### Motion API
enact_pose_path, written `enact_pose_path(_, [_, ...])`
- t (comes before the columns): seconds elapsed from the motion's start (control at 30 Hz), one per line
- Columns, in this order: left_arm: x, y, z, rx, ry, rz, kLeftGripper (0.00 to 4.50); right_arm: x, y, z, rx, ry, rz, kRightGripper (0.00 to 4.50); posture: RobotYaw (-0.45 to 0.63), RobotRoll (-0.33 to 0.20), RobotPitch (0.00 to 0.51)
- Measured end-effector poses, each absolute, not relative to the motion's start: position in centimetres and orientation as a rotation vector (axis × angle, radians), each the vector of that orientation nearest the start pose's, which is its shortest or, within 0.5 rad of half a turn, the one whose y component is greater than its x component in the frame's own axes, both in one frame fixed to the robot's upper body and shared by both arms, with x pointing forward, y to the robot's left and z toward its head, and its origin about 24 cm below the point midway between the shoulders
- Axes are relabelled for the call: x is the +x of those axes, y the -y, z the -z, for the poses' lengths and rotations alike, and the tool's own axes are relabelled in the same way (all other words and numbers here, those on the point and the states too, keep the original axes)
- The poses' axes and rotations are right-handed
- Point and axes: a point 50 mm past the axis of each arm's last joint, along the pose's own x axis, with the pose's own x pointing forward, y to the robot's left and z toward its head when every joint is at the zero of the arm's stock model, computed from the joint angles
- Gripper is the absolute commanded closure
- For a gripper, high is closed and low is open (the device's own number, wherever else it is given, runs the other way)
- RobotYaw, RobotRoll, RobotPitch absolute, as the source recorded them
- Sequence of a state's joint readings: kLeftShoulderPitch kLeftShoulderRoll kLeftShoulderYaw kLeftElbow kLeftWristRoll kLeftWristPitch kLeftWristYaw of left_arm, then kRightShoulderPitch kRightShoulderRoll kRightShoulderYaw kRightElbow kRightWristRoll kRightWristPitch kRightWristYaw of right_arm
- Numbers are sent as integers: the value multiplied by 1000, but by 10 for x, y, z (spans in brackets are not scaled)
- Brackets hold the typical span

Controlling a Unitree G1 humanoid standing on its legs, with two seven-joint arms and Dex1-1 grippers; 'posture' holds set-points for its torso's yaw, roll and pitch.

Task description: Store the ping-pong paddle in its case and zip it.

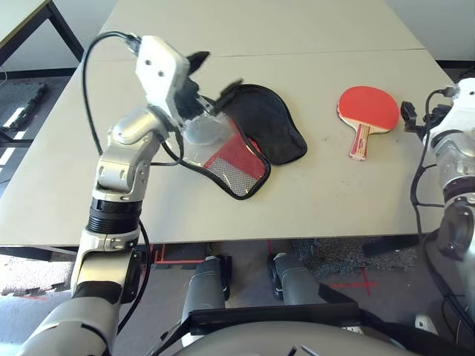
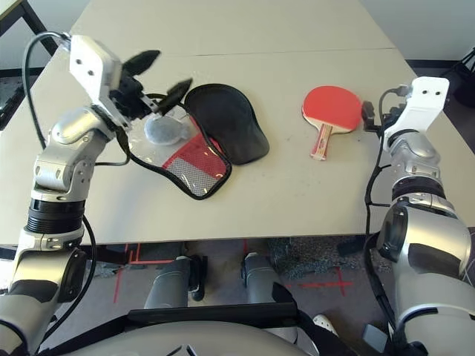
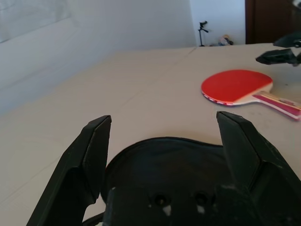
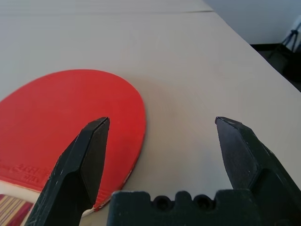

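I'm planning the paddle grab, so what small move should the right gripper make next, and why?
Probably ease the right gripper onto the round red rubber-faced paddle and close: its jaws stand open right beside the blade, nothing held, and the black fabric case lies unzipped, empty.

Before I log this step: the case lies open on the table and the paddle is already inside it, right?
Not quite. The case does lie open, but the ping-pong paddle lies apart from it on the bare table, as the right eye view shows.

I saw bare table [image 2: 297,215] all around the ping-pong paddle [image 2: 331,108], an open lane between it and the case [image 2: 215,137]. Right gripper [image 4: 162,127] sat just beside the blade, jaws wide, nothing between. Left gripper [image 2: 159,74] hung over the case's far end.
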State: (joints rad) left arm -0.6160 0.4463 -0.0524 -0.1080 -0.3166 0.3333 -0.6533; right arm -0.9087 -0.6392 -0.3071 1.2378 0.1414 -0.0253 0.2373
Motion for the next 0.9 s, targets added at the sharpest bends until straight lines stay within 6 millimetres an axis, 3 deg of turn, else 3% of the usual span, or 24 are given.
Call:
enact_pose_path(0.27, [313,-128,-208,302,260,884,0,376,317,-159,132,-350,251,32,-94,0,150])
enact_pose_path(0.4, [313,-124,-205,320,252,907,0,375,300,-174,141,-499,244,32,-99,0,150])
enact_pose_path(0.53, [315,-123,-200,323,239,909,0,369,276,-171,163,-667,212,32,-98,0,151])
enact_pose_path(0.7, [316,-120,-198,328,237,921,0,365,246,-174,156,-758,145,32,-89,0,155])
enact_pose_path(0.9, [315,-119,-197,337,237,924,0,361,236,-163,140,-812,146,32,-77,0,158])
